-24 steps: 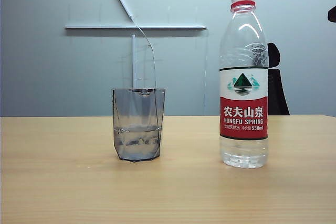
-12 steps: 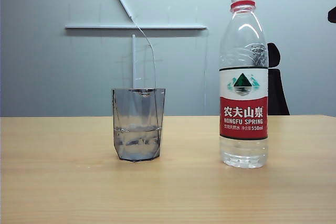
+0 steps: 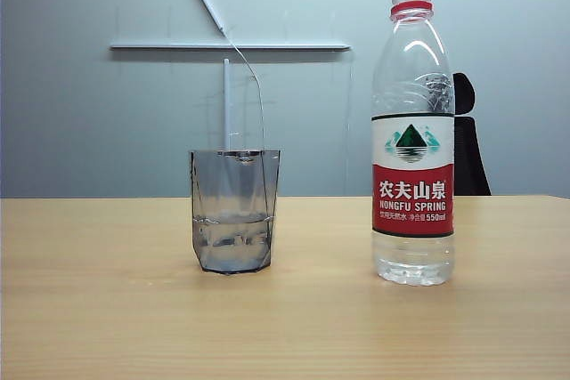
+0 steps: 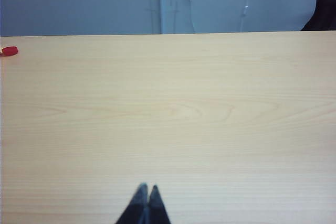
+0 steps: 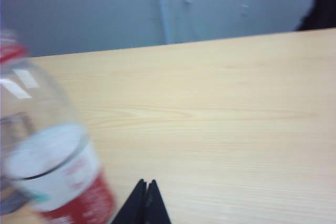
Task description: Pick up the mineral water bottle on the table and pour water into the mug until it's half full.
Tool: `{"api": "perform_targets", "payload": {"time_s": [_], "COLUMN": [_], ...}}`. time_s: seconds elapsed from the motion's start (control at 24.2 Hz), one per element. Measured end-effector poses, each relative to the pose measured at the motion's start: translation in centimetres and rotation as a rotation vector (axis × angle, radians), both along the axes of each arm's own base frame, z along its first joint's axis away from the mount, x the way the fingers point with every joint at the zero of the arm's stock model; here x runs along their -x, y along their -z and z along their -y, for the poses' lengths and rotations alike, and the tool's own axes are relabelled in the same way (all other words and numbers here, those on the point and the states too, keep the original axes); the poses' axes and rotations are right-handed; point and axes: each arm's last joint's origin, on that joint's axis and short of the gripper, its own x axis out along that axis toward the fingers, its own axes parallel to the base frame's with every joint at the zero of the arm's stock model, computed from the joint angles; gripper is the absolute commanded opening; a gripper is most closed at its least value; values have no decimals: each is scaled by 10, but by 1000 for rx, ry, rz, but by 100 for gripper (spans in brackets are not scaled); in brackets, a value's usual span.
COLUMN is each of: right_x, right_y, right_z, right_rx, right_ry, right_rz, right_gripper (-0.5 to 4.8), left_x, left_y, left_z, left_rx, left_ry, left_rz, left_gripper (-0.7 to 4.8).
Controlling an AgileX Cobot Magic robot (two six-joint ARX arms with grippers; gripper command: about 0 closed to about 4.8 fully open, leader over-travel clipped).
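Exterior view: the mineral water bottle (image 3: 413, 135) stands upright and uncapped on the pale wood-grain worktop (image 3: 107, 309), to the right of centre, its red-and-white label facing the camera and water showing in its lower part. The mug (image 3: 235, 211), a smoky-grey faceted tumbler, stands upright to the bottle's left and well apart from it; a water line shows across its lower half. Neither arm appears in this view.

Left wrist view: the left gripper (image 4: 146, 188) hangs above bare worktop with its two dark fingertips pressed together and nothing between them. A small red object (image 4: 9, 51) lies near the far edge of the worktop; what it is cannot be told at this size.

Right wrist view: the right gripper (image 5: 145, 182) is likewise clenched, its fingertips meeting, and it grasps nothing. The bottle appears blurred just beside the gripper, off to one side of the fingertips and not between them; whether the two touch cannot be told. Its red neck ring (image 5: 11, 51) and label (image 5: 63, 182) are recognisable.
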Motion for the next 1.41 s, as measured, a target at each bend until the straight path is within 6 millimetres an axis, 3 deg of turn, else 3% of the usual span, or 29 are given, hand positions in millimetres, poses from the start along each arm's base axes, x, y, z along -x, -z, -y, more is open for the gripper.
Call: {"api": "perform_targets", "payload": {"time_s": [0.37,0.54,0.7,1.12,1.41], "right_x": [-13,-19,-19,-19,-19], "right_y": [5,23,23,23,23], "right_z": [20,27,30,36,40], "right_rx": [-38,-32,-28,180,204], "right_ry": [76,69,73,159,241], "right_rz": [81,66,70,93,88], "right_gripper": [-6,-6,-6,-6,-6], "left_x": [0,0,0,0,0], "left_y": [0,0,0,0,0], "left_z": [0,0,0,0,0], "left_rx": [0,0,0,0,0], "left_ry": [0,0,0,0,0], "left_rz": [0,0,0,0,0], "left_gripper": [-2,-2,-2,-2,-2]}}
